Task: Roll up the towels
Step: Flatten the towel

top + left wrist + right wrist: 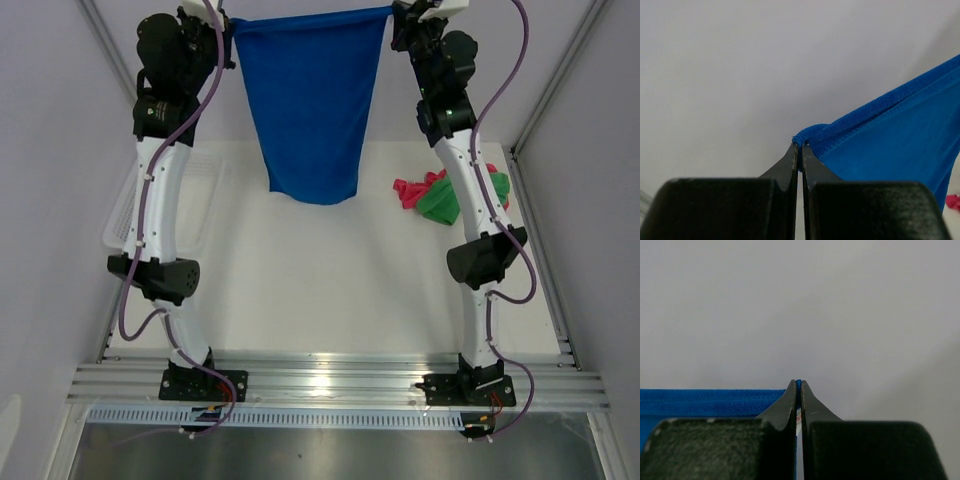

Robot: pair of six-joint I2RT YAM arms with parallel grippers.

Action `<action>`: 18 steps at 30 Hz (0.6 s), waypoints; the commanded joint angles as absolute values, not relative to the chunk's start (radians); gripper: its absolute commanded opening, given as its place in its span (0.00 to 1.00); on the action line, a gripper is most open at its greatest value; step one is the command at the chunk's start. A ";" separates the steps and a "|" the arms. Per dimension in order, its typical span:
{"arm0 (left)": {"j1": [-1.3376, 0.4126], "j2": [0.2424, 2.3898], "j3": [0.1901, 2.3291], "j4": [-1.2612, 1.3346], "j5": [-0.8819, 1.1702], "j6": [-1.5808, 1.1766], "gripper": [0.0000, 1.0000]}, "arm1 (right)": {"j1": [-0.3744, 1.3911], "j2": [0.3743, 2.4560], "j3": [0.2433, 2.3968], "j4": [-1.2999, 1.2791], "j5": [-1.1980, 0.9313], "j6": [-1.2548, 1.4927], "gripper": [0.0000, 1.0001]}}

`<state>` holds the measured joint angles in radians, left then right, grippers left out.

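blue towel, hung between both arms

white table (320, 300): lies beneath the cloth. blue towel (310, 110): top hem taut, running left to right; body hangs below the jaws. green towel (440, 205), pink-red towel (408, 190): crumpled together beside the right arm. left gripper (800, 146), right gripper (798, 384): each clenched on one top corner, neither nearer. lowering flat probably follows.
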<state>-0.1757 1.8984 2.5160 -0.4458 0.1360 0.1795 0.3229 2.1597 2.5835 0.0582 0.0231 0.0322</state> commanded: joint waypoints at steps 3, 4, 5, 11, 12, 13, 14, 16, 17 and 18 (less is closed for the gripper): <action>-0.132 1.913 2.631 -0.330 -0.045 0.241 0.01 | 0.210 2.194 2.740 0.253 0.230 -0.014 0.00; -0.132 1.916 2.634 -0.325 -0.044 0.244 0.01 | 0.207 2.194 2.740 0.264 0.227 -0.031 0.00; -0.132 1.919 2.638 -0.321 -0.048 0.247 0.01 | 0.206 2.191 2.737 0.271 0.221 -0.043 0.00; -0.132 1.893 2.585 -0.322 -0.034 0.273 0.01 | 0.204 2.145 2.691 0.210 0.226 -0.071 0.00; -0.132 1.875 2.574 -0.330 -0.020 0.278 0.01 | 0.204 2.129 2.672 0.160 0.221 -0.069 0.00; -0.132 1.861 2.560 -0.336 -0.012 0.281 0.01 | 0.210 2.082 2.601 0.138 0.221 -0.071 0.00; -0.132 1.849 2.496 -0.337 -0.008 0.285 0.01 | 0.215 2.050 2.544 0.123 0.225 -0.072 0.00; -0.132 1.797 2.448 -0.353 0.044 0.305 0.01 | 0.222 1.967 2.395 0.147 0.241 -0.080 0.00; -0.132 1.778 2.353 -0.359 0.064 0.317 0.01 | 0.230 1.869 2.220 0.199 0.247 -0.083 0.00; -0.132 1.734 2.317 -0.362 0.107 0.324 0.01 | 0.232 1.818 2.130 0.230 0.245 -0.080 0.00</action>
